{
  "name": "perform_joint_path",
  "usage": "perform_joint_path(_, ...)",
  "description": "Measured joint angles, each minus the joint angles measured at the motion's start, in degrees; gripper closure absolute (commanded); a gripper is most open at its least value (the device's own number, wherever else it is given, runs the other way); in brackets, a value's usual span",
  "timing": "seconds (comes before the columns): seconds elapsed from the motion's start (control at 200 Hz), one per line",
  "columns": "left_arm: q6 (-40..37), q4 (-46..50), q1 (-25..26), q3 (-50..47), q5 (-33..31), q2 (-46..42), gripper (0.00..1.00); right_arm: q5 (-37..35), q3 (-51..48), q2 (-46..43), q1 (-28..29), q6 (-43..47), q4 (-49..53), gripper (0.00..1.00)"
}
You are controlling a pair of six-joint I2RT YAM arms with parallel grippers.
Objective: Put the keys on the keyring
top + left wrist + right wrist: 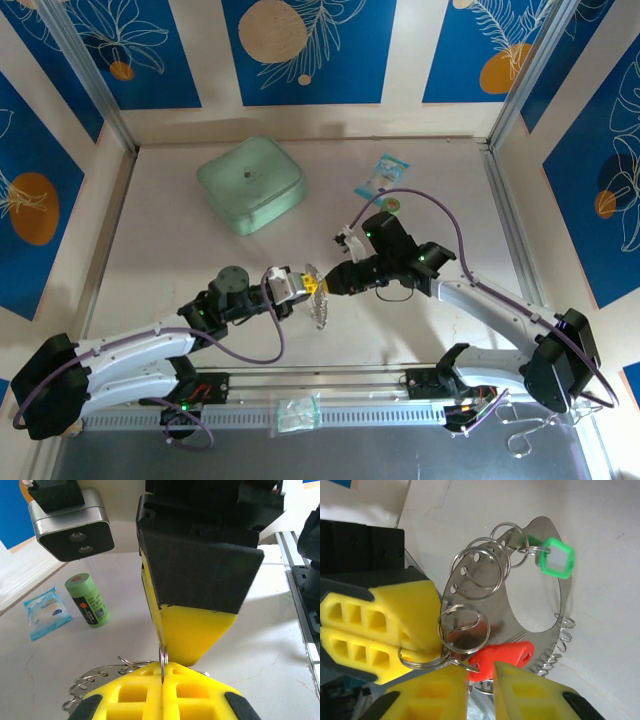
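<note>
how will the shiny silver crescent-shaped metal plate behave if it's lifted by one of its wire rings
Likely stiff: the silver crescent metal plate looks like flat sheet holding its curve. Lifted by one of its thin wire split rings, it would probably swing and tilt, since they hang loose through holes. The polished face looks slippery.

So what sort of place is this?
Likely a robot test booth: two arms bolted to a table, printed blue wall panels boxing it in, a mint pouch as prop.
</note>
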State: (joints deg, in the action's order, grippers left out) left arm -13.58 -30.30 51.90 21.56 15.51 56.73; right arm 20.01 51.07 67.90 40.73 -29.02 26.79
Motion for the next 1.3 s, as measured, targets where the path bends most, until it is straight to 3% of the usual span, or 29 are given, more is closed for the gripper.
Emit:
perform_joint_path(0.195,1.0,-2.8,0.0,-0.8,0.6,0.0,1.0,-1.9,-1.3,-5.3,-0.1,8.9,-2.6,0.65)
perform_joint_path(0.365,2.8,-5.7,0.0,-3.0,0.7,0.1,1.0,-1.1,-11.0,-15.1,1.2,27.0,-13.4,0.61)
perform_joint_path(0.575,3.8,-8.1,0.0,-3.3,1.3,1.2,1.0,0.9,-11.3,-11.8,1.7,42.2,-16.3,0.64)
perform_joint_path(0.895,4.1,-8.3,0.1,-3.3,2.6,1.6,1.0,3.0,-11.1,-9.5,1.6,47.4,-19.5,0.76)
perform_joint_path(1.3,4.1,-8.3,0.1,-3.3,3.6,1.6,1.0,3.0,-11.1,-8.4,1.1,50.4,-20.4,0.76)
